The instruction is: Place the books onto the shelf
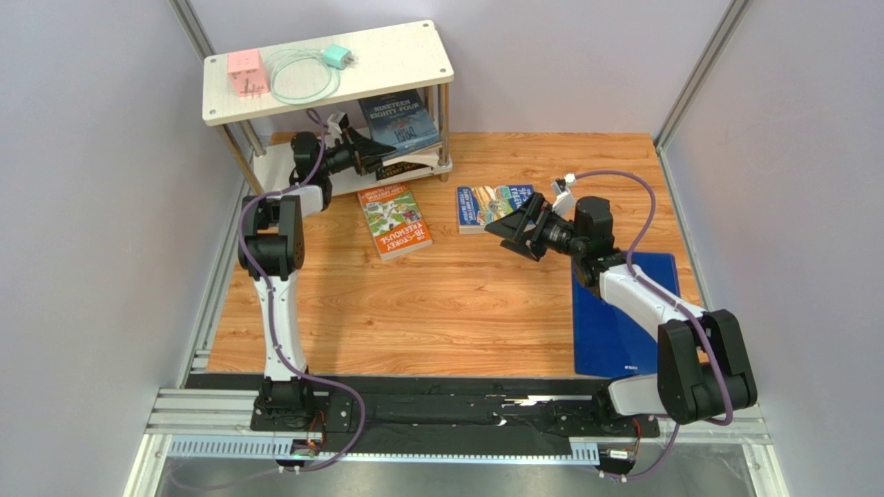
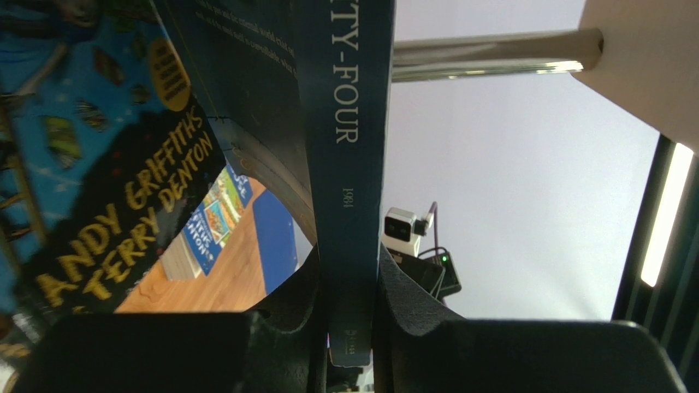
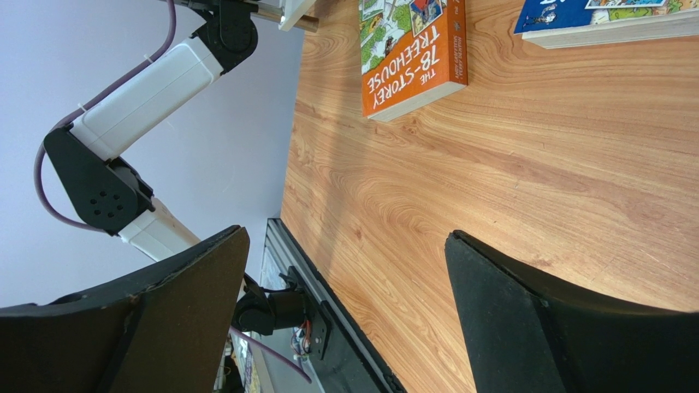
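Slate blue book (image 2: 344, 164), title cropped.

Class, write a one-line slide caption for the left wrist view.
Left gripper clamps the slate blue book by its spine beside the shelf.

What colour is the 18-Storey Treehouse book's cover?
Mostly orange; the book shows best in right wrist view.

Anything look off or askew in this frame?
Nothing spilled or damaged. The slate blue paperback leans tilted in the lower tier of the pale wooden shelf, clamped by the left gripper. On the shelf's top board sit a pink box and a teal charger with a coiled cable, not books.
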